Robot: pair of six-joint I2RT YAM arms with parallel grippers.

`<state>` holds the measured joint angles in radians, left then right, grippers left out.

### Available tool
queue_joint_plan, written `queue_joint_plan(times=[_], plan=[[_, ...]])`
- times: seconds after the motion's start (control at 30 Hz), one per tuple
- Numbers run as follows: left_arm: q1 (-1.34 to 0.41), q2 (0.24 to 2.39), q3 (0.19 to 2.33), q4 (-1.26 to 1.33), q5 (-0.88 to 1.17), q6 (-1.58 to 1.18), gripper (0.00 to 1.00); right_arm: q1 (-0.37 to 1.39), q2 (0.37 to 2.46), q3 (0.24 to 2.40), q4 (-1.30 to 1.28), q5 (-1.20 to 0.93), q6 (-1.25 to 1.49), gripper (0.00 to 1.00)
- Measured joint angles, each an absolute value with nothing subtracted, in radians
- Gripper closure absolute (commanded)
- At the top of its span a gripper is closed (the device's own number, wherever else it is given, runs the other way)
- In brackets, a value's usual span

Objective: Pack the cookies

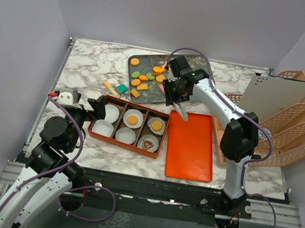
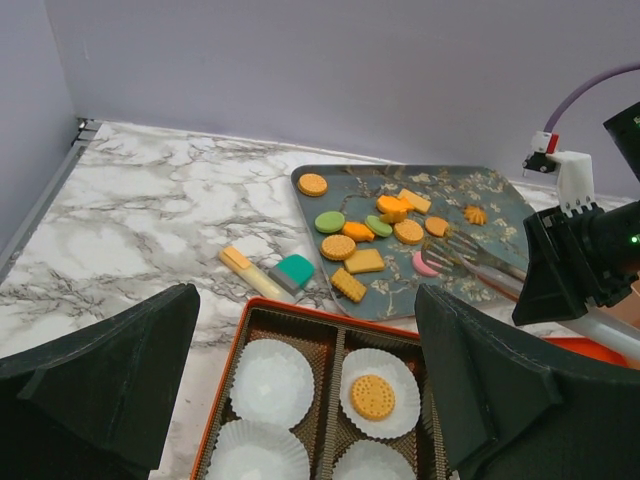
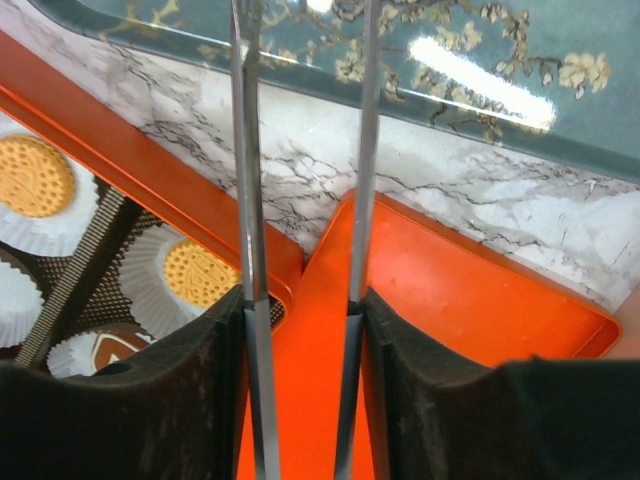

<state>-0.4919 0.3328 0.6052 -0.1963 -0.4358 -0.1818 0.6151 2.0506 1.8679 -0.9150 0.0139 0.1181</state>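
Loose cookies lie on the floral blue tray, also in the left wrist view. The orange box holds white paper cups. One cup holds a round orange cookie, another holds a second one, and a third holds a brown heart. My right gripper is shut on metal tongs, whose tips rest on the tray beside a pink cookie. My left gripper is open and empty over the box's left end.
An orange lid lies right of the box. A yellow block and a teal block sit left of the tray. Pink mesh baskets and a white board stand at the right edge.
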Motion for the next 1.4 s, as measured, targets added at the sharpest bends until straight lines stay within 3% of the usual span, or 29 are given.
queue_joint_plan(times=[0.23, 1.07, 1.27, 1.4], plan=[[-0.491, 0.333, 0.605, -0.196, -0.436, -0.182, 0.01, 0.615, 2.054, 1.858, -0.922, 0.036, 0.128, 0.43], [-0.490, 0.333, 0.605, -0.196, -0.436, -0.181, 0.01, 0.600, 2.173, 1.980, -0.937, 0.063, 0.128, 0.43], [-0.490, 0.333, 0.605, -0.196, -0.436, -0.181, 0.01, 0.600, 2.202, 1.981, -0.939, 0.062, 0.123, 0.44], [-0.490, 0.333, 0.605, -0.196, -0.436, -0.181, 0.01, 0.600, 2.215, 1.983, -0.943, 0.063, 0.122, 0.50]])
